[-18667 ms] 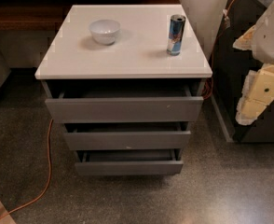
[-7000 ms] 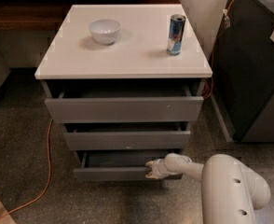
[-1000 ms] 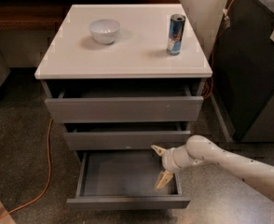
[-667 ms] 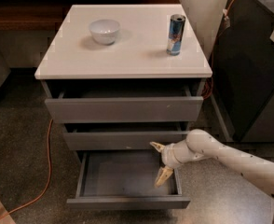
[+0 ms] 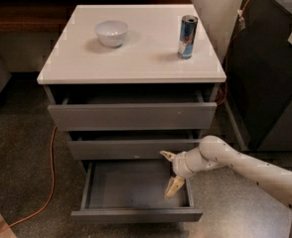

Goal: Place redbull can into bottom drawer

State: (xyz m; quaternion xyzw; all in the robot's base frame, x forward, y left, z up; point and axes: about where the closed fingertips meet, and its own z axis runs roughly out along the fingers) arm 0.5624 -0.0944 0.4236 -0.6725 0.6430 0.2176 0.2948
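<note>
The redbull can [image 5: 187,36] stands upright on the white cabinet top [image 5: 136,58], near its right edge. The bottom drawer [image 5: 136,213] is pulled out and its grey tray holds nothing. My gripper [image 5: 170,173] hangs over the right part of that open drawer, just in front of the middle drawer's face. Its two pale fingers are spread apart and hold nothing. My white arm [image 5: 250,167] reaches in from the lower right.
A white bowl [image 5: 111,33] sits on the cabinet top to the left of the can. The top drawer [image 5: 132,115] and middle drawer [image 5: 131,148] stand slightly ajar. A dark cabinet [image 5: 275,73] stands to the right. An orange cable [image 5: 49,177] runs over the floor at left.
The bottom drawer has gone from nearly shut to pulled out. In the last second my gripper has stayed over the drawer's right side, lifting slightly toward the middle drawer. The can has not moved.
</note>
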